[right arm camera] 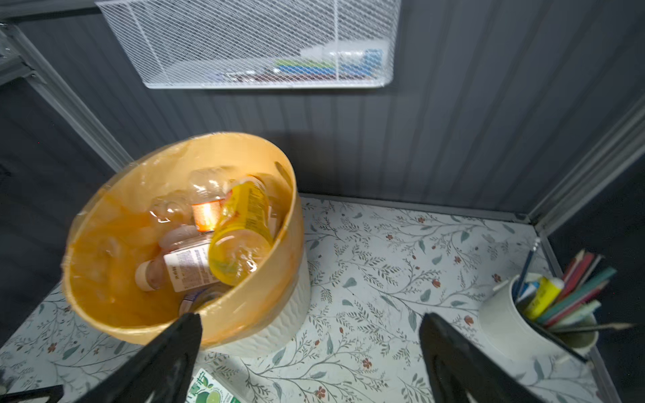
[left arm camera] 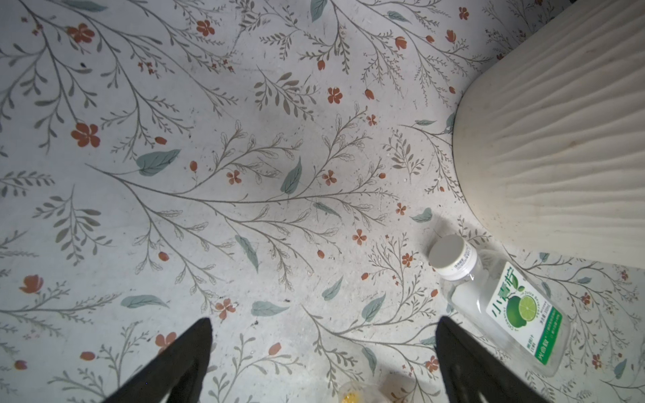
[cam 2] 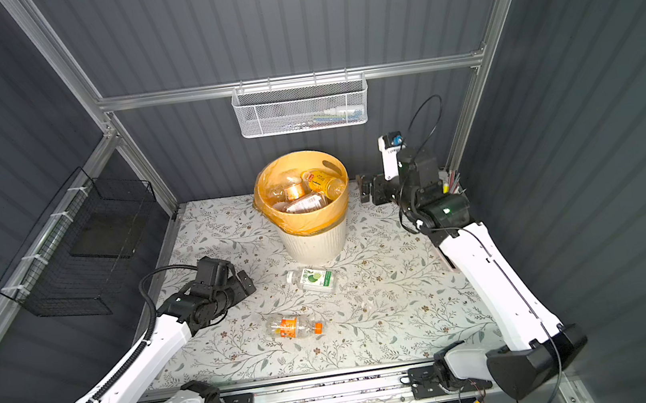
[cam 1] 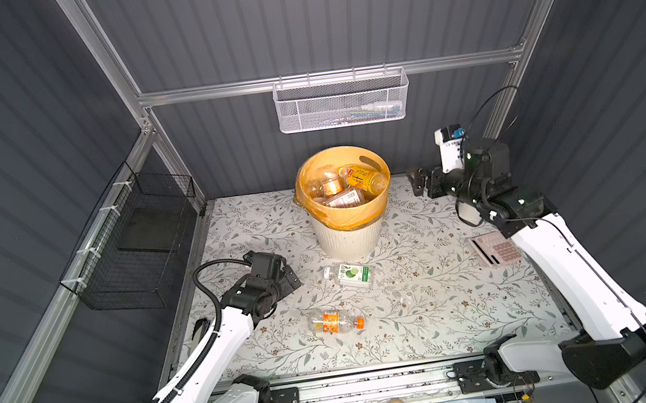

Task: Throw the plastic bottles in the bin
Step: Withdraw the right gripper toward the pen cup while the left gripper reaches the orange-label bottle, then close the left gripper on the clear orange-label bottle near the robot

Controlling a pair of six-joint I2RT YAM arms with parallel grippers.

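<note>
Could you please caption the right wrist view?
Open right end effector facing cream ribbed orange-lined bin holding plastic bottles.

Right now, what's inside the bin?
In the bin I see a yellow-labelled bottle on top, with an orange-labelled bottle and a white-labelled bottle beside it. Whatever lies beneath them is covered, so I cannot give a full count.

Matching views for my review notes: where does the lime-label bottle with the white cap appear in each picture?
In a top view: lime-label bottle lies just in front of the bin.
In a top view: lime-label bottle, same spot.
Left wrist: lime-label bottle lies beside the bin's ribbed wall.
Right wrist: only the lime-label bottle's label corner shows, at the frame's edge.
Shared landmark: the bin.
</note>
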